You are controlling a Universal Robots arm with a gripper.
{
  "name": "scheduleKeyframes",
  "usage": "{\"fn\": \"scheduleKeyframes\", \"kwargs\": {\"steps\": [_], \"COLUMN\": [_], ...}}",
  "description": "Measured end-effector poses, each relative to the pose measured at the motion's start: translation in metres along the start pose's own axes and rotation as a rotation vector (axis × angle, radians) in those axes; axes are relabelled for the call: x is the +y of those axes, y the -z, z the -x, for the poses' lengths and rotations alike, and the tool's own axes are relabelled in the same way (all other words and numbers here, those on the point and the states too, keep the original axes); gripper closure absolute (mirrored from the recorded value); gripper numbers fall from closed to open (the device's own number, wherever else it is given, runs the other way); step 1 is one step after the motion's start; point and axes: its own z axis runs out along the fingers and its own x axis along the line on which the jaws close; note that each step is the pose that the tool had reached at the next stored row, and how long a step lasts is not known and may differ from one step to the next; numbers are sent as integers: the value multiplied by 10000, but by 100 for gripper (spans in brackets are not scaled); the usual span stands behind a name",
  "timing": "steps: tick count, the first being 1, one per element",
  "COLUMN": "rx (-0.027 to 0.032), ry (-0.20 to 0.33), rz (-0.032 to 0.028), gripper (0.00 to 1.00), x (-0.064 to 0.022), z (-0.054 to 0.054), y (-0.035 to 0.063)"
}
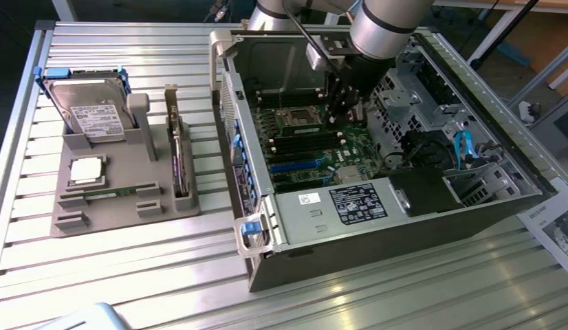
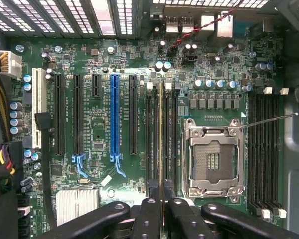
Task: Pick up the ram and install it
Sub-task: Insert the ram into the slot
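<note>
Now the gripper (image 2: 162, 214), clamped on the ram (image 2: 162, 139), sits at the exterior view's 3 o'clock from the socket (image 1: 298, 118); tilt could jam it.

Inside case (image 1: 403, 237), ram (image 2: 161, 134) in gripper (image 2: 162, 201), at slots (image 2: 150, 139) beside processor socket (image 2: 213, 158)

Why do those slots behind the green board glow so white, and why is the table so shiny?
Wrist view: light comes through the vent slots and washes them white; the motherboard is evenly lit. Exterior view: the metal table throws glare near the case, whose inside is shadowed.
</note>
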Motion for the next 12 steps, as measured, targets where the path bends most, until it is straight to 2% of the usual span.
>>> {"fn": "scheduleKeyframes", "kwargs": {"steps": [12], "rx": [0], "ry": [0], "rz": [0], "gripper": [88], "x": [-3], "z": [-8], "y": [-110]}}
